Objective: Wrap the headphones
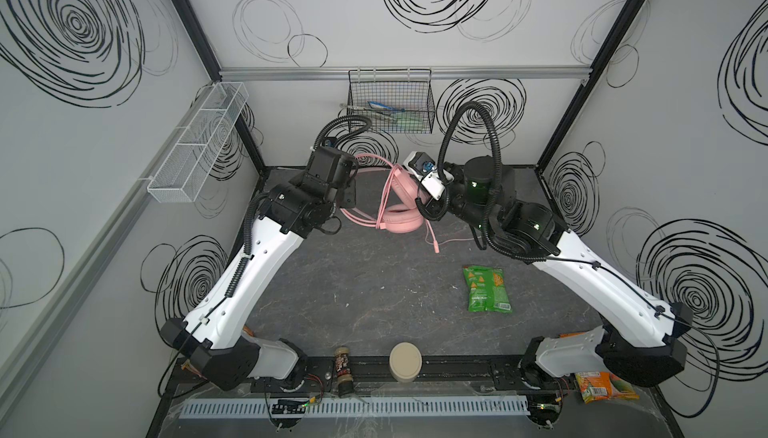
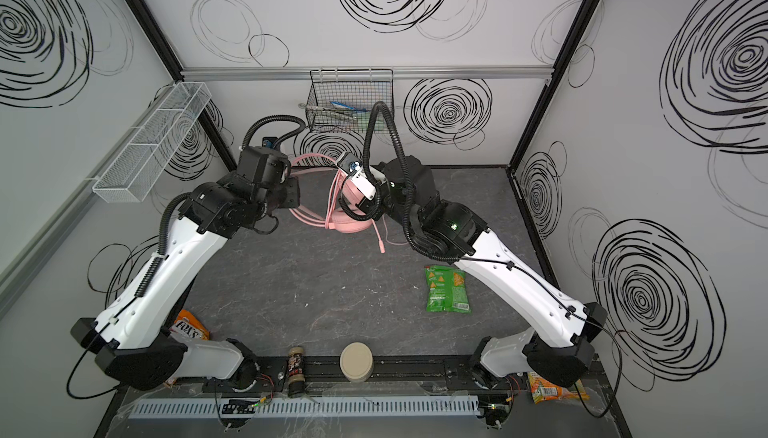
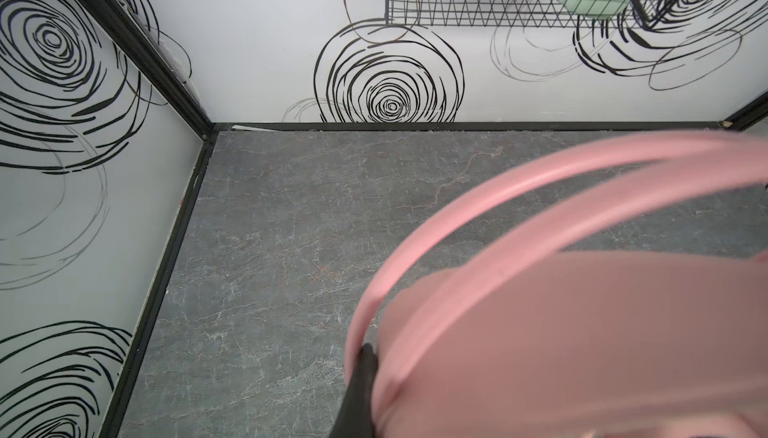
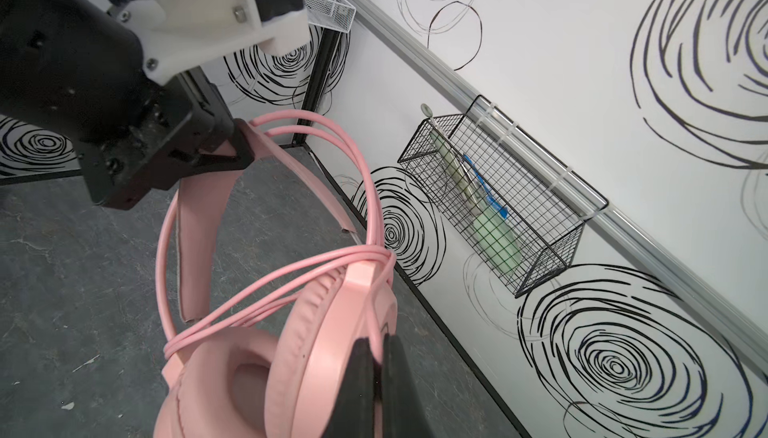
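Room: white walls with black swirls, dark grey marbled table point(image 1: 353, 290).
Left tool point(image 4: 243, 152): clenched on the headband point(image 4: 203, 216), apparently as the anchor.
Right tool point(image 4: 380, 367): pinched shut on the thin pink cable point(image 4: 374, 258) beside an earcup point(image 4: 332, 315), probably keeping it taut.
Task's thing: pale pink padded over-ear headphones point(image 1: 401, 221), held between both tools at the table's rear.
Wrap: several turns span the headband; plug end point(image 1: 434, 248) trails loose, so winding seems unfinished.
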Controlling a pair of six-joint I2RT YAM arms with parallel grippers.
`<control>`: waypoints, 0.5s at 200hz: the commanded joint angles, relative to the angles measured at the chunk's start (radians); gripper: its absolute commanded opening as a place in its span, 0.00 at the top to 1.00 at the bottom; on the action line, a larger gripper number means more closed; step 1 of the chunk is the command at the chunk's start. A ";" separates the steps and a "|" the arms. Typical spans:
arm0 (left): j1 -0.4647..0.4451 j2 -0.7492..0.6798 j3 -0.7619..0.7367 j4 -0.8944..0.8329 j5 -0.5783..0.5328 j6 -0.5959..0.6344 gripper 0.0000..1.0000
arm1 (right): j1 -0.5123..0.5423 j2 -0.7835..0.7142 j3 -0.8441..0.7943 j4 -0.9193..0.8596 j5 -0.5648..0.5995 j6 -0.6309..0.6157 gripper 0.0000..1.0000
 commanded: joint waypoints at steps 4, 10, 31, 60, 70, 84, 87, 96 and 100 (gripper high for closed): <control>0.028 -0.005 0.001 0.072 -0.086 -0.102 1.00 | 0.048 -0.011 0.082 0.010 0.009 -0.012 0.97; 0.030 -0.012 -0.004 0.081 -0.084 -0.117 1.00 | 0.053 -0.006 0.092 -0.001 0.011 -0.001 0.97; 0.047 -0.060 -0.031 0.141 -0.089 -0.193 1.00 | 0.082 0.006 0.103 -0.027 0.053 0.023 0.97; 0.071 -0.078 -0.024 0.181 -0.110 -0.282 1.00 | 0.111 0.028 0.125 -0.060 0.143 0.050 0.98; 0.072 -0.075 -0.011 0.173 -0.138 -0.304 1.00 | 0.113 0.032 0.137 -0.073 0.147 0.057 0.99; 0.073 -0.073 0.006 0.170 -0.175 -0.321 1.00 | 0.114 0.030 0.139 -0.071 0.142 0.063 0.99; 0.072 -0.074 0.007 0.171 -0.180 -0.324 1.00 | 0.115 0.027 0.138 -0.068 0.140 0.062 0.99; 0.073 -0.072 0.011 0.175 -0.190 -0.332 1.00 | 0.118 0.022 0.136 -0.061 0.134 0.062 0.99; 0.073 -0.071 0.011 0.175 -0.193 -0.336 1.00 | 0.118 0.022 0.137 -0.059 0.133 0.063 0.99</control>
